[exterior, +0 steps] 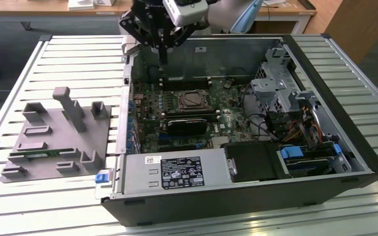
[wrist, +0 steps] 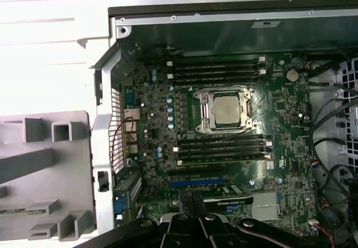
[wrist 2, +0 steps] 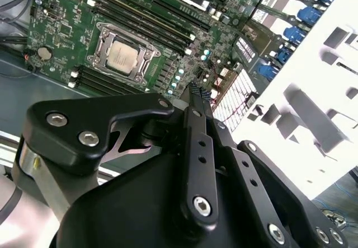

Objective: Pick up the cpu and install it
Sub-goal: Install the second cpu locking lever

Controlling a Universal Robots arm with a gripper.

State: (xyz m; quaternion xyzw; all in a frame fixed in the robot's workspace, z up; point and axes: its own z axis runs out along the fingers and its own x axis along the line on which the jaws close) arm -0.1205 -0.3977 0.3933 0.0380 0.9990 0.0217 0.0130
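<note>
The cpu (wrist: 227, 110) already sits square in its socket (wrist: 226, 112) on the board (wrist: 168, 147). The claw (wrist 2: 194, 88), clenched and empty, hangs above the case (exterior: 346, 147) rim, beside the socket.

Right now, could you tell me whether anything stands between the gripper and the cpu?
Nothing visible does. The cpu already lies in its socket on the motherboard, its metal top uncovered. The gripper hangs above the open case, fingers together and holding nothing, with open air between.
</note>
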